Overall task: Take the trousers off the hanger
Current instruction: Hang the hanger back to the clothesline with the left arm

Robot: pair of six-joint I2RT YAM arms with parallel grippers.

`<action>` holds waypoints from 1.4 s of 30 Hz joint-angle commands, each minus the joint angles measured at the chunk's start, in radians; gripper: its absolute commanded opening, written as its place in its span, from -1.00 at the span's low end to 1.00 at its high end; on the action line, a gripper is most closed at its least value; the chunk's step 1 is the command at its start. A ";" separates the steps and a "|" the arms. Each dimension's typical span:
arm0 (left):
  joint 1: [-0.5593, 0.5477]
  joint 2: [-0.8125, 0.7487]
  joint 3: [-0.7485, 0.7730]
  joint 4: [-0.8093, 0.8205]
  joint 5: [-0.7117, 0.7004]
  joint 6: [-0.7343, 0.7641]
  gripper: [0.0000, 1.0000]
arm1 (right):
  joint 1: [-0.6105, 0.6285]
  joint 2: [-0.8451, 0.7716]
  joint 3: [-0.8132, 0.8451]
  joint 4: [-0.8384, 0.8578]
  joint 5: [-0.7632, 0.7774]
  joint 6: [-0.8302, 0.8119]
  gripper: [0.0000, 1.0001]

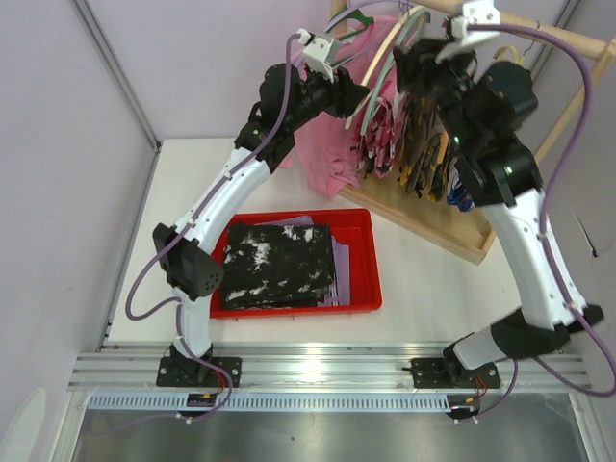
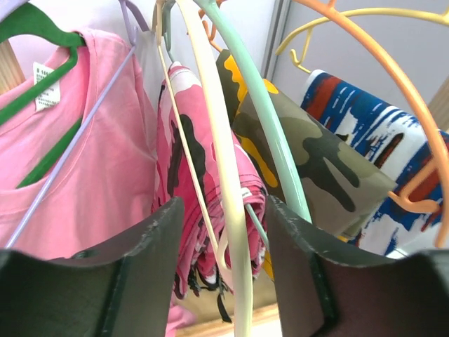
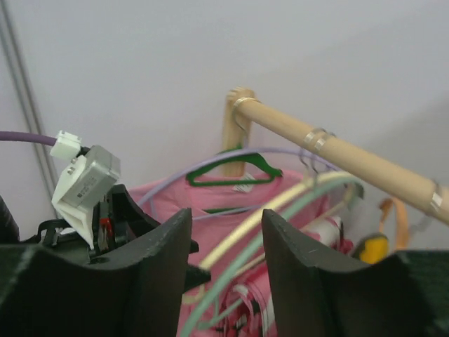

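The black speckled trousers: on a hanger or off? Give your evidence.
Off: the black speckled trousers lie folded flat inside the red tray, with no hanger visible on them.

I see the tray [image 1: 371, 260] on the table [image 1: 423, 279] before the left arm [image 1: 207, 221], one pair of trousers [image 1: 277, 265] lying in it atop another pair [image 1: 339, 262]. Behind, to the right, stands the rack [image 1: 433, 226]; the shirt [image 1: 322, 159] hangs leftmost on its rail [image 3: 351, 158].
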 commanded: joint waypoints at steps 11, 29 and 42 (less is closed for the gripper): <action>-0.039 0.102 0.142 0.068 -0.152 0.068 -0.18 | -0.028 -0.474 -0.546 -0.071 0.244 0.253 0.30; -0.005 0.180 0.278 -0.045 -0.323 -0.011 -0.60 | -0.054 -0.598 -0.669 -0.140 0.333 0.294 0.34; 0.035 0.162 0.261 -0.051 -0.214 0.007 -0.46 | -0.056 -0.597 -0.664 -0.166 0.356 0.311 0.35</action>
